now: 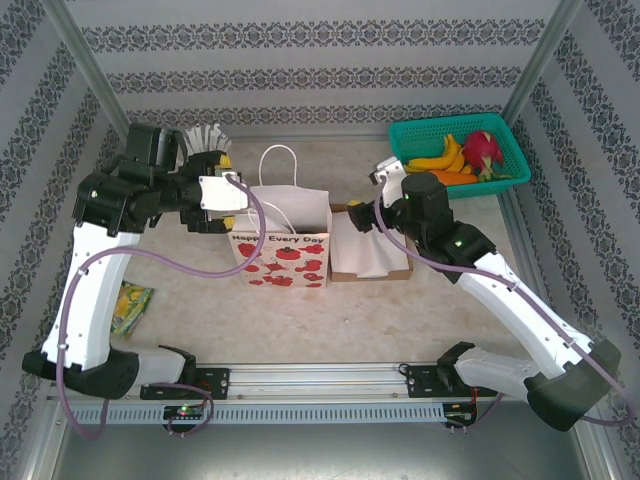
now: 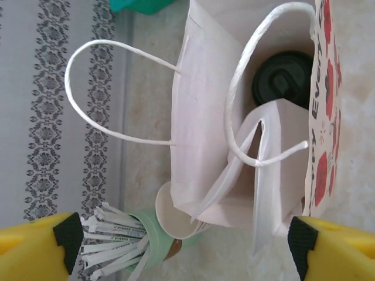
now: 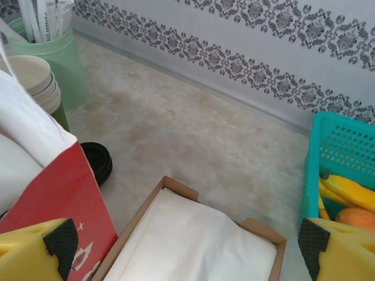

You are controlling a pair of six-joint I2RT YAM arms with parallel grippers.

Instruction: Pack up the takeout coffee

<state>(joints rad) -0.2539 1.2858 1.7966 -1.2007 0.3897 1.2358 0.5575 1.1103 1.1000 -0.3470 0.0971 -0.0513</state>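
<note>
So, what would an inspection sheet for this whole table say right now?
Surface: pale marbled tabletop, no spills seen.
Job's things: takeout coffee sits inside the paper bag, black lid showing.
Clutter: napkin box, fruit basket, green cup of sticks, cream cups, black lids, yellow packet.
Grippers: left gripper open, close by the bag; right gripper open above the napkin box.
Cables: purple cable loops along each arm, none seen snagged.
Surroundings: patterned walls, metal frame posts.

The front of the paper bag (image 1: 281, 262) bears the printed words "Happy Every Day".
</note>
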